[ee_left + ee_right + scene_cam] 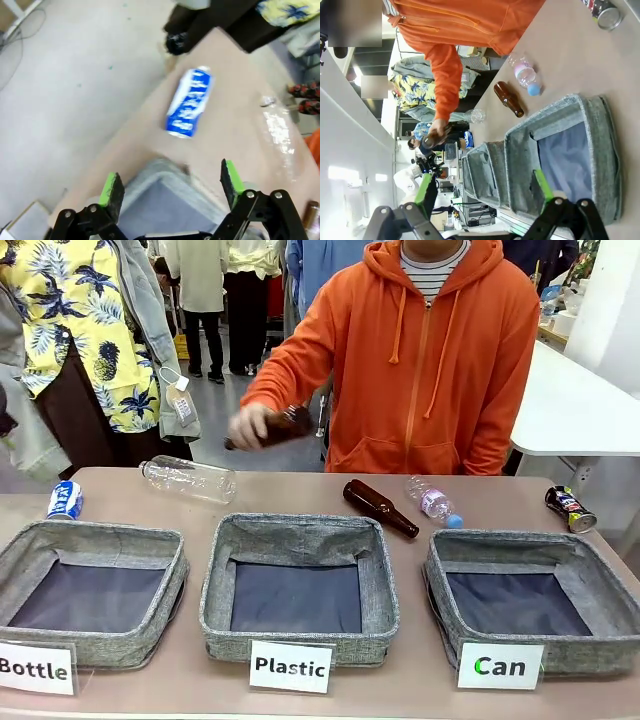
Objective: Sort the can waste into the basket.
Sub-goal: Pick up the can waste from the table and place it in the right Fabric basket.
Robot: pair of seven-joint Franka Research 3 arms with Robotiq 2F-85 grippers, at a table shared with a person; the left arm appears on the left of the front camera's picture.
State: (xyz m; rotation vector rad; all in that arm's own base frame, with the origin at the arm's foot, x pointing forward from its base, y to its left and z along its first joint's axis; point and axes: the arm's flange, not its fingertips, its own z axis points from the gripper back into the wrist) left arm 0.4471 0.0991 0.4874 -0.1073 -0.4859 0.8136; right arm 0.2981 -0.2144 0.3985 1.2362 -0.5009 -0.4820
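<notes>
Left gripper (171, 182) and right gripper (482, 186) gape empty (person's blurred hand (247, 427) clutches a half-hidden brown bottle (292, 423)).

1. Front view: fixed at the robot's edge of the table (300, 495), slightly raised, facing across the row of baskets (300, 530) to the person (430, 370) at the far side.
2. Left wrist view: above the table's left end, looking steeply down; close over the blue-and-white can (189, 102), which the front view has at far left.
3. Right wrist view: rolled sideways at the right end, looking along the table; shares the "Can" basket (570, 155) and the dark can (606, 12) with the front view.
</notes>
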